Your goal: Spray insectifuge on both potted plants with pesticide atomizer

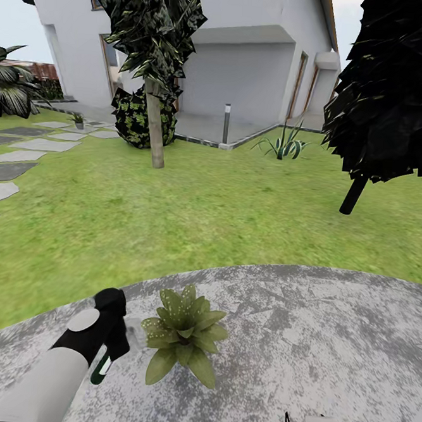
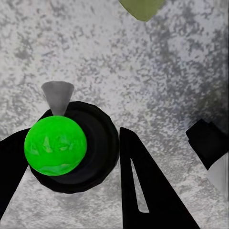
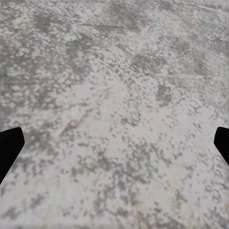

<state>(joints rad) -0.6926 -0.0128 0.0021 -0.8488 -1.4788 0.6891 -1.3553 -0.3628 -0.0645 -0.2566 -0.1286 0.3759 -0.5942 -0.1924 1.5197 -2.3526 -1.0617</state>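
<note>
Pesticide atomizer [image 1: 102, 364] is sitting clamped in the left pincer [image 1: 107, 355], low over the round grey paved patio [image 1: 303, 332], just left of a potted plant [image 1: 182, 335]. Its dark green body and white label band are showing beneath the arm; any lettering on the band is too small to read. From the left wrist camera, the bottle's bright green end [image 2: 56, 146] is lying between the dark fingers [image 2: 143, 186]. Whitish specks are dotting the plant's leaves. Right pincer [image 3: 114, 143] is hanging released, fingertips spread wide over bare paving.
</note>
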